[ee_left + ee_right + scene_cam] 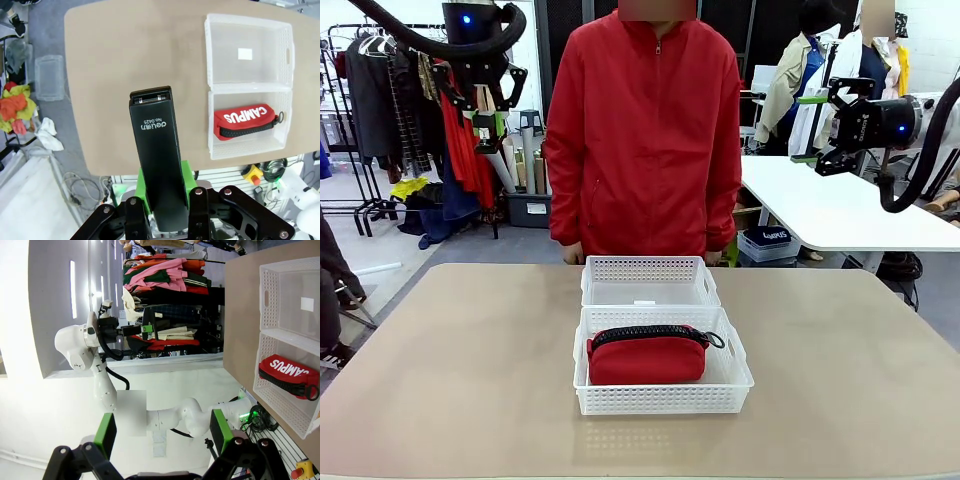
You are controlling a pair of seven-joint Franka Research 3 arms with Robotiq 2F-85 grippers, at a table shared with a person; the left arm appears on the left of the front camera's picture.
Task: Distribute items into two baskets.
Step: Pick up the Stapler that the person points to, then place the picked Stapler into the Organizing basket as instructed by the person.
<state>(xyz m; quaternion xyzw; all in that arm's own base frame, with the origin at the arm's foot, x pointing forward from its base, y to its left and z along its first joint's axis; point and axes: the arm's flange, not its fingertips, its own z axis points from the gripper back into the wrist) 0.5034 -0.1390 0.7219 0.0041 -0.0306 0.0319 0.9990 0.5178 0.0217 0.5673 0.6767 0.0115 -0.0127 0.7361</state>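
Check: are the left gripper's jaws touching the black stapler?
Touching. The left wrist view shows the left gripper shut on the stapler, its green pads pressed against both sides of the body, held high above the table.

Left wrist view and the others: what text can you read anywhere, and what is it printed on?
"deli" and "No.0425": on the black stapler clamped in the left end effector.
"CAMPUS": white letters on the red pouch in one basket.
White label in the other basket: shows no readable print.
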